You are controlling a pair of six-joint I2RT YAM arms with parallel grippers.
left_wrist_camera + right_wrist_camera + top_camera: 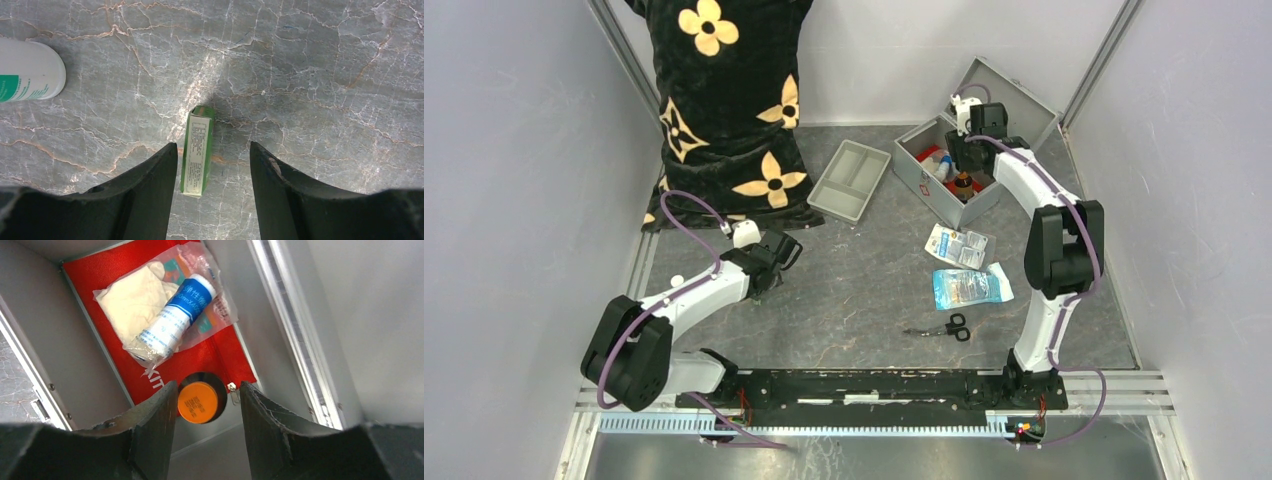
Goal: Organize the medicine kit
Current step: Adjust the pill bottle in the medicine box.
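Note:
The medicine kit (921, 172) stands open at the back right, its lid (1014, 95) tilted back. My right gripper (208, 385) hangs open inside it, its fingers either side of a dark bottle with an orange cap (198, 402) that stands on the kit's floor (85, 350). A red pouch (210, 360) lies in the kit under a clear bag holding pale gloves and a blue-and-white bottle (175, 315). At the left, my left gripper (213, 145) is open just above the table. A small green box (196, 150) lies between its fingers, nearer the left one.
A white bottle with a green label (30, 70) lies left of the green box. A grey divided tray (850, 179) sits beside a black flowered pillow (729, 110). Sachets (957, 245), a blue packet (969, 287) and scissors (944, 327) lie in front of the kit.

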